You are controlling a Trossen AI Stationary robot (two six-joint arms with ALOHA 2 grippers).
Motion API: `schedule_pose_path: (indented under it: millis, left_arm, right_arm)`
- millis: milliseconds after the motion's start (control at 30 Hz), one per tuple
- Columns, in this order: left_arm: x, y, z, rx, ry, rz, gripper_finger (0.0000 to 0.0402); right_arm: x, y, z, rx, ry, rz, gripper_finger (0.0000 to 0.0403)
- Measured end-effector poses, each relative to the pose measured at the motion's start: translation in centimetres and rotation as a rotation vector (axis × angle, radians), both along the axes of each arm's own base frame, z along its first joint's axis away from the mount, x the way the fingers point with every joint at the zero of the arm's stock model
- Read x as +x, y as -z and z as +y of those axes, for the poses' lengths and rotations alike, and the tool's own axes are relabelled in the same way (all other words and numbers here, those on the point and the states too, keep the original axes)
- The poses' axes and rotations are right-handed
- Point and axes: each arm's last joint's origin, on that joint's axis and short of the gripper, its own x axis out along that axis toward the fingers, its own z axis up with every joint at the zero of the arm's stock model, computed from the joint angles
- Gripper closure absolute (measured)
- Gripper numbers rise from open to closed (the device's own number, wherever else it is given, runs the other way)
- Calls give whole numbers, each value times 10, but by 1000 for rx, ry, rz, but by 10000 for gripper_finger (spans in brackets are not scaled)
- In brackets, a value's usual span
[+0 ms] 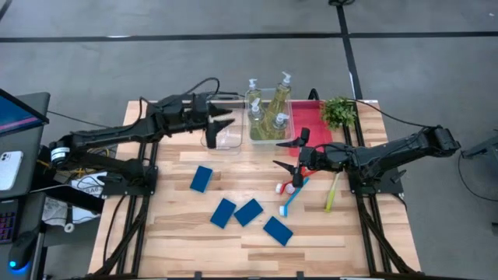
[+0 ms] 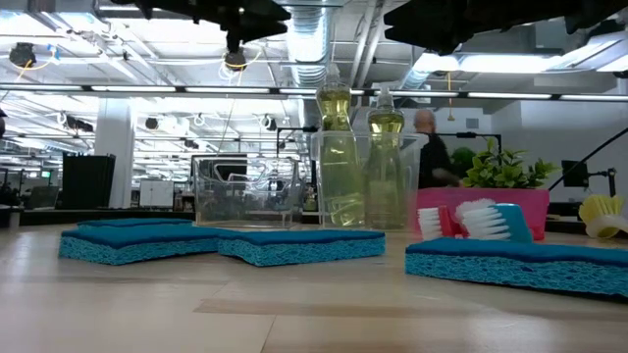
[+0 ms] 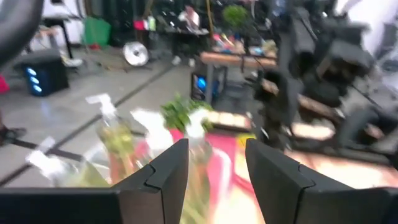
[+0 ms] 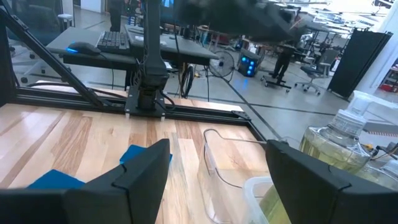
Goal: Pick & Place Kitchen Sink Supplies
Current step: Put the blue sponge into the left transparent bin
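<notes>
Above the empty clear bin (image 1: 223,137) at the table's far side, the left gripper (image 1: 227,119) hovers with jaws released, grasping nothing. The four pump bottles (image 1: 268,109) stand in the next clear bin (image 1: 257,136). The right gripper (image 1: 283,152) is spread wide and empty, near the brushes (image 1: 294,194). Four blue sponges (image 1: 236,211) lie on the wood; probably none touch.

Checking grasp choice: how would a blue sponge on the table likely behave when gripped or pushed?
The blue sponge lies flat and low, so it should slide rather than tip or roll. Its porous-looking edge suggests it is soft, probably compressing under the fingers. It is likely light for its size.
</notes>
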Motion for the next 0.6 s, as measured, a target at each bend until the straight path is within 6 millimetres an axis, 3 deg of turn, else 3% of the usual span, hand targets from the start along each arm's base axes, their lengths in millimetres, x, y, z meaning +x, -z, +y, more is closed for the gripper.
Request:
schedule_pose_path:
  millis: [333, 600]
  left_arm:
    - [-31, 54, -30, -71, 86, 91, 238]
    - [-61, 103, -41, -135, 102, 169, 238]
  right_arm:
    - [0, 1, 0, 0, 0, 7, 143]
    - [0, 1, 0, 0, 0, 7, 143]
